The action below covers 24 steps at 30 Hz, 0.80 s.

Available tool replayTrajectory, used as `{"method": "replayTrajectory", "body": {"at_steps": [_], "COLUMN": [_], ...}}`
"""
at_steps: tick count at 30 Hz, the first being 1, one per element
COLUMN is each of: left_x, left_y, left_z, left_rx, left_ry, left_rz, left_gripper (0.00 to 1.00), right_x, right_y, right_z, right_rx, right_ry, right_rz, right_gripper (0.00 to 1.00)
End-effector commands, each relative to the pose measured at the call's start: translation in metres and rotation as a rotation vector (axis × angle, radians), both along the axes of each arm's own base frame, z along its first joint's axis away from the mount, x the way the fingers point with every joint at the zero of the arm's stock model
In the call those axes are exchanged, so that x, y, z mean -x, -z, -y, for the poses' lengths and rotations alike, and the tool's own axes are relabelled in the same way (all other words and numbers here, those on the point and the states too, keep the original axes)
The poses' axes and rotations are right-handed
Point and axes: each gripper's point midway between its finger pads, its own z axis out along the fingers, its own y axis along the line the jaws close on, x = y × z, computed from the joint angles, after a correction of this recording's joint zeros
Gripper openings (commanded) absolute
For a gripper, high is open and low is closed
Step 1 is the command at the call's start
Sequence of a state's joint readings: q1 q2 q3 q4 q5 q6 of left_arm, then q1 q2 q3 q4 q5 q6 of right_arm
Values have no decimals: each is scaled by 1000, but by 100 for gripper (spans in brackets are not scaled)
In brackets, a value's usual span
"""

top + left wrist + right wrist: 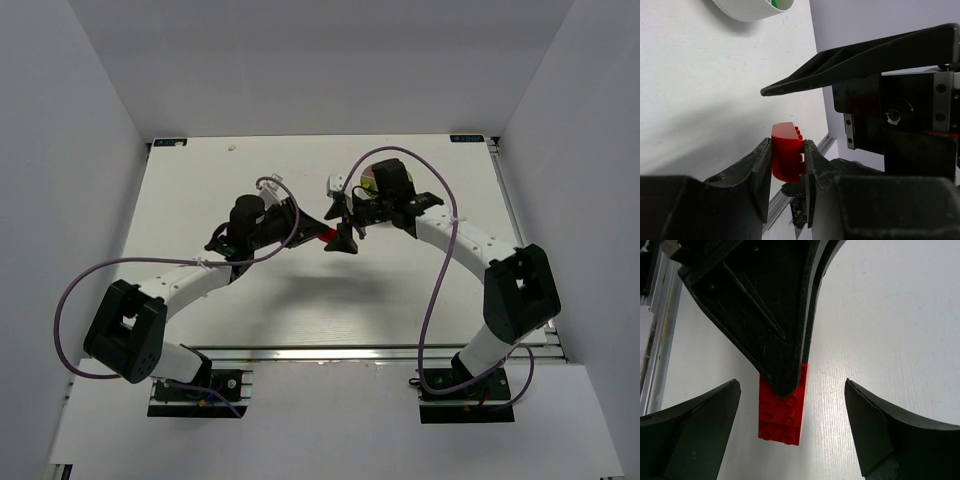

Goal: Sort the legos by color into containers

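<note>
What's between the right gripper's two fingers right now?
A red lego held by the left gripper sits between them, seen in the right wrist view.

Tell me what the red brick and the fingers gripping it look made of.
The red brick looks like hard moulded plastic, glossy: crisp studs and a sheen along its top edge. The left fingers are probably rigid black plastic, matte: faint scuffs, no metallic shine, though that is not certain.

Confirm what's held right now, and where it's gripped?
Left gripper pinches the red brick at one end, between its two fingers; the other end sticks out. Right gripper is open, holding nothing.
</note>
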<state>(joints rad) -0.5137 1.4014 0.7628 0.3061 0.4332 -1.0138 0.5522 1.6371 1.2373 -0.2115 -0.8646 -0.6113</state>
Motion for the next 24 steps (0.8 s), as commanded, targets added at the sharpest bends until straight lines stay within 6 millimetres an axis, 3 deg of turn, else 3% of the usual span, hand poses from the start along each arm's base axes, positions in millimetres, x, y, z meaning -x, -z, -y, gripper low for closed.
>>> {"method": "replayTrajectory", "body": {"at_steps": [1,4,8,13,15,16,17,18,19,23,24], "left_x": [-3,-8,-21,-62,-78,-93,-102,-111,-126,-162,-169], "left_y": [-13,-10,-2,0,-3,-7,-10,-14,-18,-30,-35], "left_z": [1,2,0,3,7,14,17,21,28,44,47], "left_rx": [-37,-69,-133,-196,-216,-213,-215,-212,-206,-187,-177], "left_ry": [20,21,6,-38,-51,-56,-60,-67,-71,-91,-97], "left_rz": [51,49,55,86,116,133,154,175,194,267,289], "left_gripper": [3,2,2,0,0,0,0,0,0,0,0], "right_x": [-7,-10,-18,-41,-50,-53,-56,-59,-60,-56,-54], "right_y": [-16,-18,-38,-70,-88,-95,-102,-104,-107,-106,-98], "right_z": [7,14,31,77,101,108,121,128,133,152,155], "right_rx": [-20,-25,-44,-80,-103,-114,-120,-119,-120,-125,-118], "right_ry": [53,83,141,280,354,373,410,438,454,516,527], "right_rz": [54,59,90,157,199,216,231,237,240,225,210], "right_gripper": [89,89,90,89,77,64,45,5,0,0,0]}}
